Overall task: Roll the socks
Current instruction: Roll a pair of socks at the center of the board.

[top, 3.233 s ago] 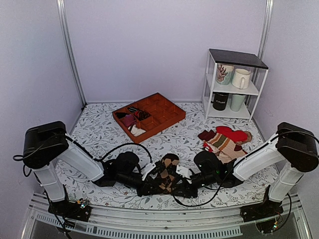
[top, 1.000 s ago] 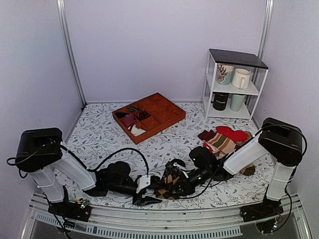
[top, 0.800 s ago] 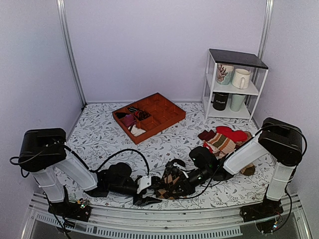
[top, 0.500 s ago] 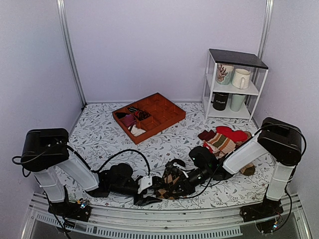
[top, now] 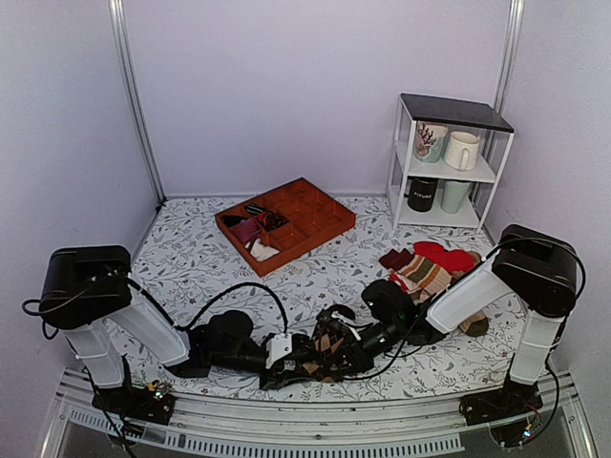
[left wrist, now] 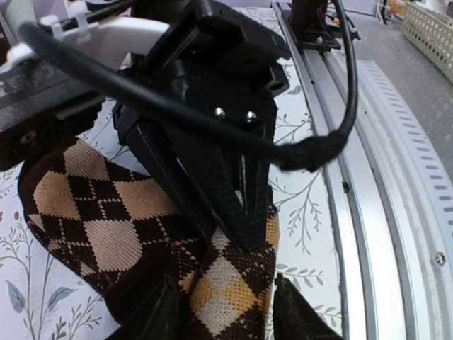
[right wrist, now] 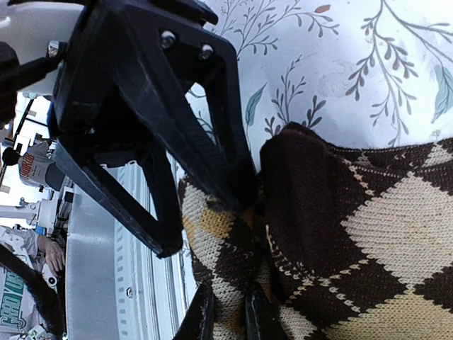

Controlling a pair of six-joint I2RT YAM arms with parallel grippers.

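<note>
The socks (top: 331, 343), dark brown with tan argyle diamonds, lie bunched near the table's front edge between my two grippers. In the left wrist view the socks' (left wrist: 106, 234) near end fills the gap of my left gripper (left wrist: 226, 312), and both fingers touch its sides. My right gripper (right wrist: 228, 315) is shut on a fold of the socks (right wrist: 368, 234). In the top view my left gripper (top: 289, 367) and right gripper (top: 329, 356) meet tip to tip on the bundle. Each wrist view shows the other gripper's black fingers on the same sock end.
An orange divided tray (top: 320, 224) with small bundles sits at the back centre. A white shelf (top: 398, 157) holding mugs stands back right. A pile of red, striped and beige socks (top: 430, 269) lies right of the grippers. A metal rail (top: 286, 434) runs along the front edge.
The socks are still bunched up. My left gripper has slid right onto the sock end and its jaws have widened. The right gripper has closed on the fold.
</note>
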